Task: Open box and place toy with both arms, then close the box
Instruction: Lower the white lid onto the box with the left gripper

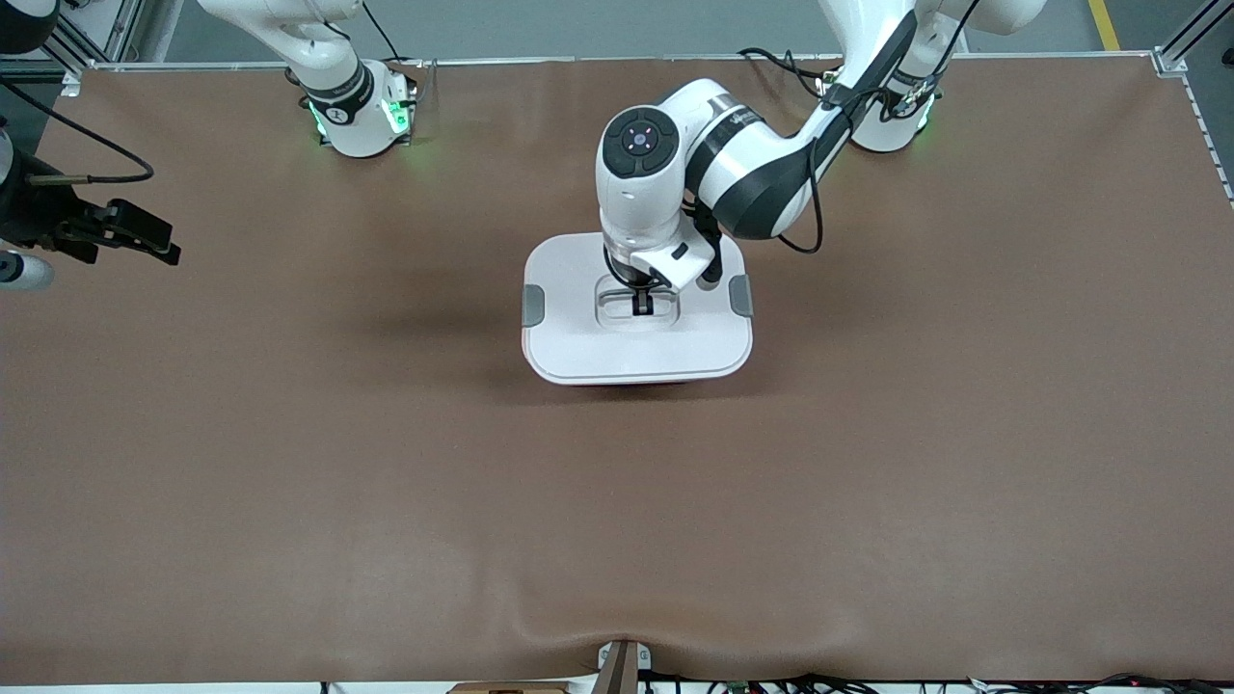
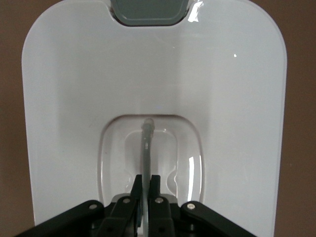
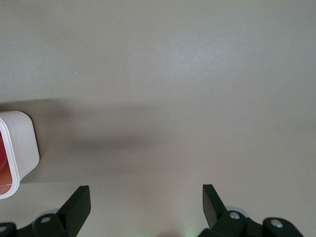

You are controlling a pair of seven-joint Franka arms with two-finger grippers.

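Note:
The box [image 1: 636,337] stands in the middle of the table with its white lid [image 2: 74,98] held above it. Grey clips [image 1: 533,306] sit at the lid's two short ends. My left gripper [image 1: 641,301] reaches down into the lid's recess. It is shut on the thin grey handle [image 2: 146,140], which stands up between the fingers [image 2: 136,190]. My right gripper [image 1: 159,243] hangs open over the right arm's end of the table, with nothing between its fingers [image 3: 79,202]. A white and pink corner of the box [image 3: 22,148] shows in the right wrist view. A bit of the red toy shows inside the box.
A brown mat [image 1: 868,463] covers the whole table. The two arm bases [image 1: 362,116] stand along the edge farthest from the front camera. A small bracket [image 1: 622,665] and cables lie at the nearest edge.

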